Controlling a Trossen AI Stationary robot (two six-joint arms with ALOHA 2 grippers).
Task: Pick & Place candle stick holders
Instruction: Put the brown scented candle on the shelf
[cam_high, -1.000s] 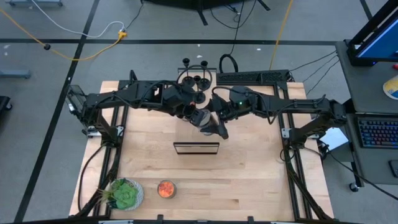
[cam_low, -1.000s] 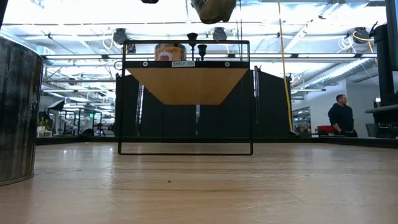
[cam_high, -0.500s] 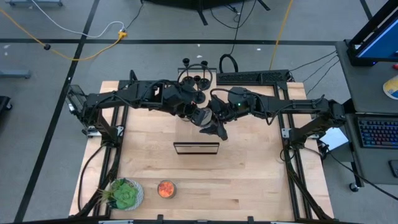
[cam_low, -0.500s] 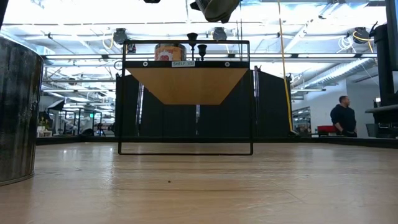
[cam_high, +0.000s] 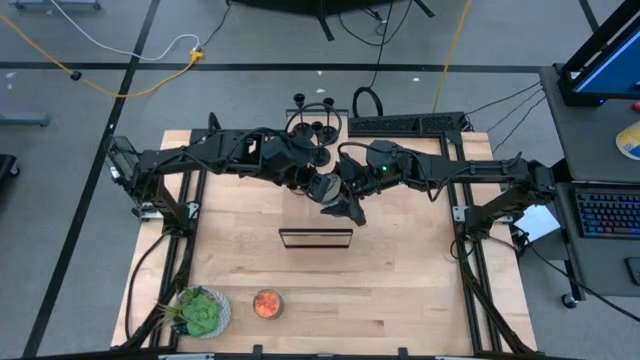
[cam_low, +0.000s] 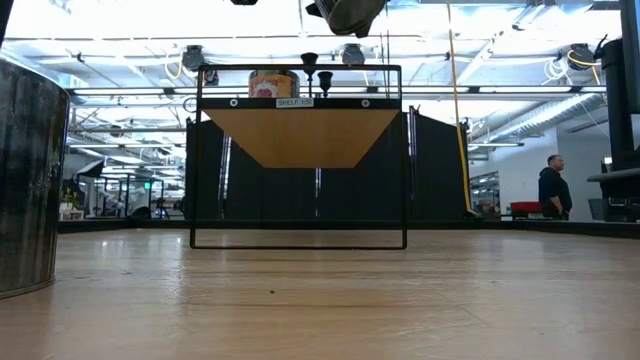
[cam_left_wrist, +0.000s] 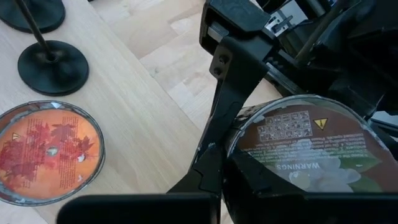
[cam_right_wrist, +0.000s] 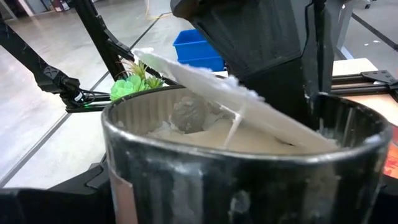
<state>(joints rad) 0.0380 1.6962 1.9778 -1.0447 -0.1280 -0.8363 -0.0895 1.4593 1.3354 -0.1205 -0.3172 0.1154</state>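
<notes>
My right gripper (cam_high: 340, 198) holds a tin candle jar (cam_right_wrist: 236, 180) of white wax in the air above the shelf (cam_low: 298, 100); the low view shows the jar (cam_low: 345, 14) at the top. A round lid (cam_left_wrist: 305, 149) with a warnings label lies slanted across the jar's mouth, and my left gripper (cam_high: 322, 186) is shut at its rim. On the shelf top stand three black candle stick holders (cam_left_wrist: 53, 65) (cam_left_wrist: 31, 11) on their round bases, beside an orange candle tin (cam_left_wrist: 46, 152). My left gripper is shut on the lid's near rim (cam_left_wrist: 249, 180), coming slanting down from the table's left. The lid (cam_right_wrist: 205, 81) sits tilted, one side raised off the jar's mouth. My own fingers hide the exact place of contact. My right gripper has the jar's wall between its two wide-spread fingers (cam_left_wrist: 227, 87), coming about level from the table's right. The jar (cam_right_wrist: 186, 155) is lifted clear of the shelf and stands nearly upright, its open mouth up. The jar hides the pads.
A black-framed wooden shelf (cam_high: 316, 238) stands mid-table. A second orange candle (cam_high: 267, 303) and a green potted plant (cam_high: 200, 312) sit near the front left. A person (cam_low: 553, 187) stands far off in the room. Bare wood lies at the front right.
</notes>
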